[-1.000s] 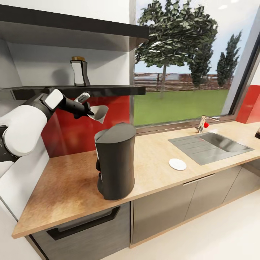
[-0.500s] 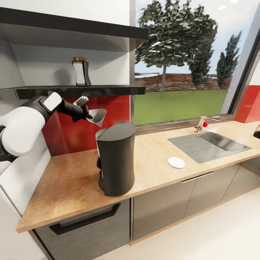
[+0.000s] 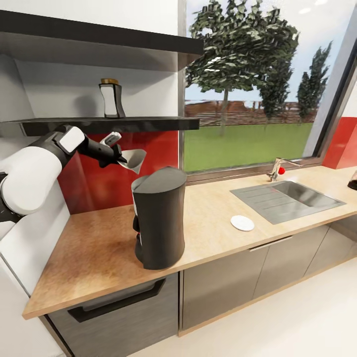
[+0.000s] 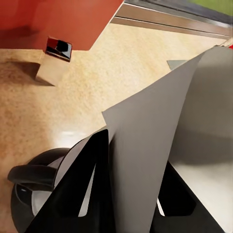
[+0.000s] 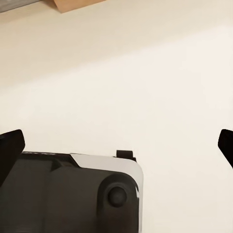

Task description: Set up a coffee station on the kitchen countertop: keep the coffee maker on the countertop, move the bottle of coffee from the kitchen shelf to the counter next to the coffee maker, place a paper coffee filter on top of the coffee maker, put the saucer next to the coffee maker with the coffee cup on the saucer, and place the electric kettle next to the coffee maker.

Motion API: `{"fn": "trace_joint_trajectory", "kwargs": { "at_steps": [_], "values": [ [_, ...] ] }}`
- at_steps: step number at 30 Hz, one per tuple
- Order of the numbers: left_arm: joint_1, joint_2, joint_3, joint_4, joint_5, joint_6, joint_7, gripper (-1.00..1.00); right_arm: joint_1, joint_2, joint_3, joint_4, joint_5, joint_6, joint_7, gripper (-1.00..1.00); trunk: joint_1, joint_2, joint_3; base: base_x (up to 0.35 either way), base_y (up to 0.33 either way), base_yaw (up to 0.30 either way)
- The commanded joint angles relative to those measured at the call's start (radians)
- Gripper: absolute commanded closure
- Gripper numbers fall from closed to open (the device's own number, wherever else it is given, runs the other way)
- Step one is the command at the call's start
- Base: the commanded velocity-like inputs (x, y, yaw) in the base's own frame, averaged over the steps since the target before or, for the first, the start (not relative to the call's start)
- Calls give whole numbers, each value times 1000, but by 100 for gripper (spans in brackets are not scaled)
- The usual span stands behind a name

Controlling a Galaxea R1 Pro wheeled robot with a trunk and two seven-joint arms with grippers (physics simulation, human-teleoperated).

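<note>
My left gripper (image 3: 117, 151) is shut on a grey paper coffee filter (image 3: 133, 159), held in the air above and behind the left side of the black coffee maker (image 3: 159, 218) on the countertop. In the left wrist view the filter (image 4: 160, 141) fans out between the dark fingers (image 4: 73, 199), with the coffee maker's top (image 4: 26, 191) below. The bottle of coffee (image 3: 111, 99) stands on the dark shelf (image 3: 148, 122). A white saucer (image 3: 242, 223) lies near the counter's front edge, before the sink. My right gripper (image 5: 116, 145) hangs open over the pale floor.
A steel sink (image 3: 287, 198) with a faucet (image 3: 275, 171) is set in the counter (image 3: 89, 253) at the right. A dark object (image 3: 353, 181) shows at the far right edge. A small beige block (image 4: 54, 60) sits by the red backsplash. A window fills the back wall.
The head view shifted slightly between one second and half a second ago. Since then the left arm and filter have held almost still above the coffee maker.
</note>
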Motion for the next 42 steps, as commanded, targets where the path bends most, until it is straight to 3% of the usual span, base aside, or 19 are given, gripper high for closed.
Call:
{"fn": "trace_joint_trajectory", "kwargs": {
  "at_steps": [1,21,33,42],
  "values": [
    [-1,0,3,-1,-3,4,-2,100,-1,0,-1,1,0,-3,4,-100,1,-2,-2,0,0,-5],
    [-1,2,5,5,-2,4,-1,100,-1,-3,-1,1,0,-1,4,-100,1,-2,0,0,0,-63],
    [-6,63,7,17,-3,5,2,100,-1,-3,-1,1,0,-1,4,-100,1,-2,0,0,0,0],
    [-8,71,7,58,-4,5,2,100,-1,-3,0,1,0,-1,4,-100,1,-2,0,0,0,0]
  ]
}}
